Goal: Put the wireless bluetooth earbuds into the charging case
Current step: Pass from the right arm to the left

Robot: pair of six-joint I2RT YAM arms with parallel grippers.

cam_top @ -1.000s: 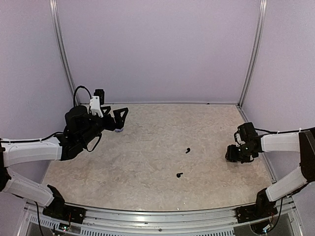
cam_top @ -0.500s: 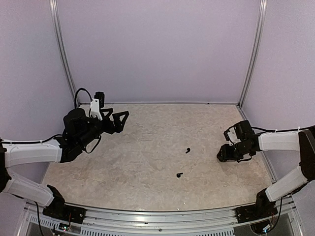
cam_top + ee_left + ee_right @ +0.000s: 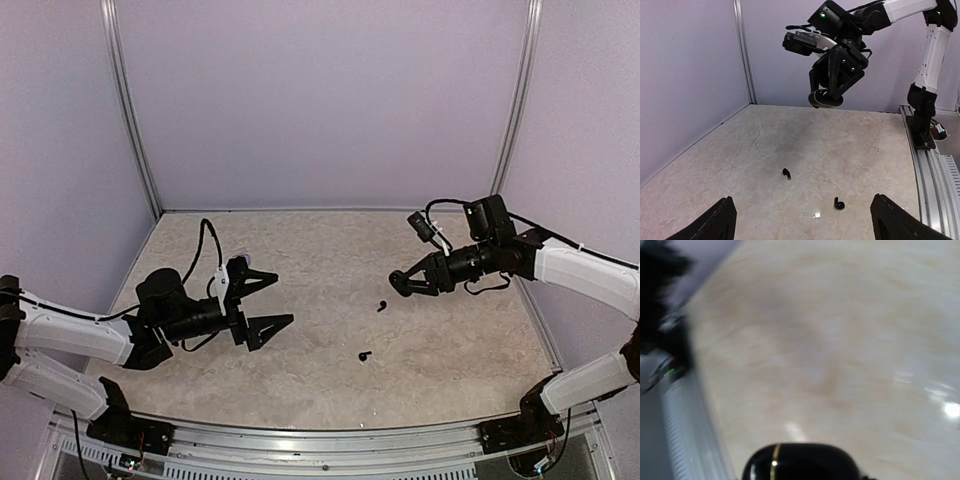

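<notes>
Inward since a second ago — my right gripper (image 3: 402, 284) pinches the black charging case (image 3: 824, 99), left gripper (image 3: 277, 299) spread wide

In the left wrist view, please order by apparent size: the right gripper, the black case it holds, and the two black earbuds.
1. right gripper
2. black case
3. farther earbud and nearer earbud: both tiny and alike, so I would not rank them.

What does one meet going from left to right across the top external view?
left gripper → nearer black earbud → farther black earbud → right gripper, holding the charging case
</notes>
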